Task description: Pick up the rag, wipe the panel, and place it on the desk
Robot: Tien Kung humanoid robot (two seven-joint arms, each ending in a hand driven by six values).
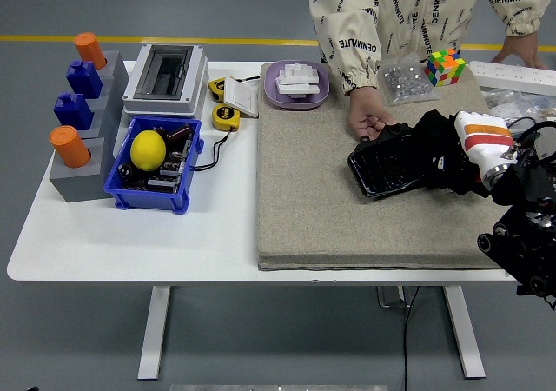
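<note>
A black panel [382, 167] lies on the grey felt mat [304, 200], right of its middle. A person's hand [365, 120] rests on the panel's far left corner. A black rag [439, 152] covers the panel's right part. My right hand [460, 158], white-backed with an orange stripe, is shut on the rag and presses it down at the panel's right edge. The fingers are hidden in the cloth. My left arm is out of view.
A blue bin [155, 167] holds a yellow lemon [148, 149]. Grey block stand [80, 113] at the left, a white electrical box [167, 76], yellow tape measures [226, 115], a purple tray [297, 84], a Rubik's cube [445, 66], a bag of parts [405, 80].
</note>
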